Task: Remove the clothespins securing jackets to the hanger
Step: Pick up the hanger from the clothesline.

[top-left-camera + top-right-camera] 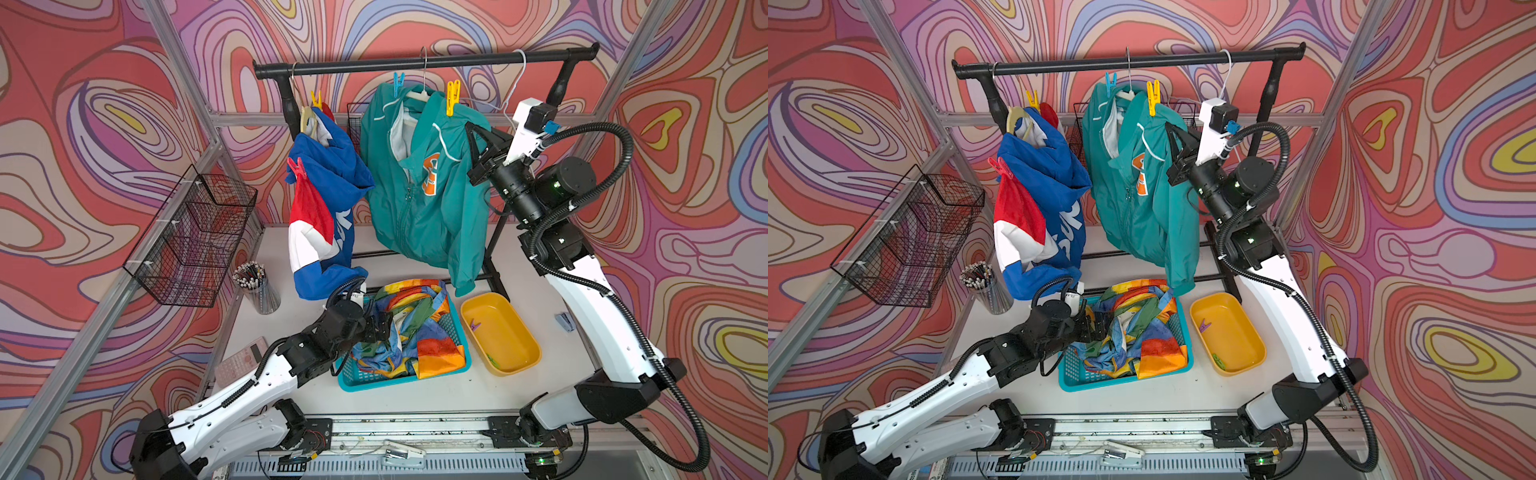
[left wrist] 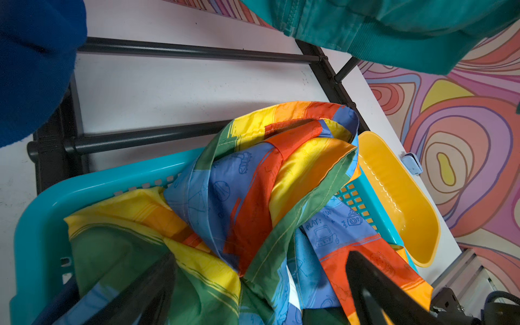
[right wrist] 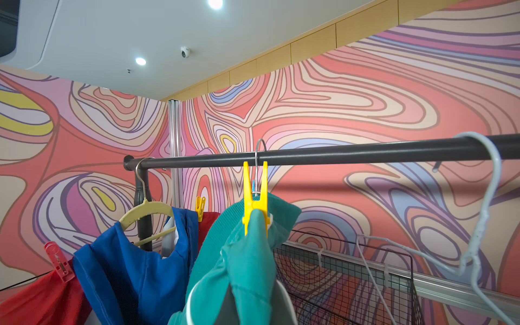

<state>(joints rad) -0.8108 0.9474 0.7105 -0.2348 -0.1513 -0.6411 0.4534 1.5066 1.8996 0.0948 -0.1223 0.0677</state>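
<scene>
Left tool (image 1: 388,326): jaws spread wide, low over the rainbow jacket (image 1: 432,353).
Rainbow jacket: lay crumpled in the basket (image 1: 365,376) on the desk (image 1: 415,403).
Right tool (image 1: 471,126): closed on the cloth of the teal jacket's (image 1: 419,195) shoulder, just below a yellow pin (image 1: 453,97).
Yellow pin: clipped that shoulder; a blue pin (image 1: 398,83) clipped the opposite one.
Teal jacket: hung from the rail (image 1: 415,62).
Blue jacket (image 1: 328,174): hung crooked beside the teal one, with the other yellow pin (image 1: 316,99) at its top and a red pin (image 1: 297,168) on its outer edge.
Tray (image 1: 505,332): sat beside the basket, holding a purple pin (image 1: 473,326) and a green pin (image 1: 491,358).
</scene>
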